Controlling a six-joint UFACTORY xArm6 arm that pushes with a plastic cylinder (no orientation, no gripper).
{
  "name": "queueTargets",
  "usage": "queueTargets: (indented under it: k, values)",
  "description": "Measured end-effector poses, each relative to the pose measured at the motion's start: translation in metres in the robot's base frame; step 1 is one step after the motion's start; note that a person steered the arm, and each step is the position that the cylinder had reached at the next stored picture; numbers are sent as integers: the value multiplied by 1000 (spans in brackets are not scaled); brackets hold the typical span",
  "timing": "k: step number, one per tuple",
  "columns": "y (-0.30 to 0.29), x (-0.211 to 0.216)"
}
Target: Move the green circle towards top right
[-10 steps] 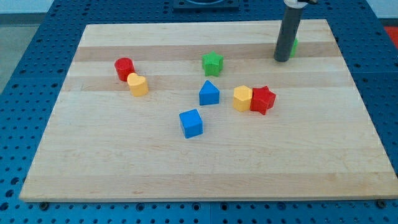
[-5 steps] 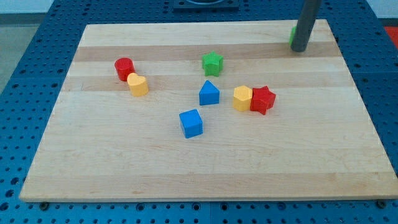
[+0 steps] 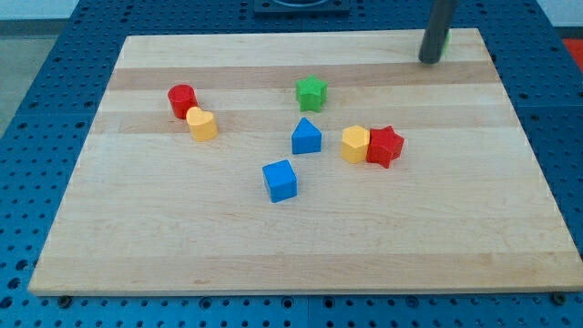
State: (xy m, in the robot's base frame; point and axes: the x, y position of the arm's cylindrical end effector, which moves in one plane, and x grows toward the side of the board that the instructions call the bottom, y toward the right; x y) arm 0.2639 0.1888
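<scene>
My tip [image 3: 429, 61] stands near the board's top right corner. The green circle [image 3: 444, 43] is almost wholly hidden behind the rod; only a thin green sliver shows at the rod's right edge, touching it. A green star [image 3: 311, 92] lies at the upper middle, far to the left of my tip.
A red block [image 3: 182, 99] touches a yellow block [image 3: 202, 124] at the left. A blue triangular block [image 3: 306, 137] and a blue cube [image 3: 280, 179] lie mid-board. A yellow block [image 3: 355, 144] touches a red star [image 3: 384, 146]. The wooden board's top edge [image 3: 273, 37] is close behind my tip.
My tip has moved up and right over the last second, then slightly up and left. The green circle moved with it toward the top right corner and is now nearly hidden.
</scene>
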Motion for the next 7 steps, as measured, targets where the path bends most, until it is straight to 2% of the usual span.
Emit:
queueTargets:
  k: [1, 3, 7]
  values:
    - [-28, 0]
    - [-38, -33]
    - [9, -38]
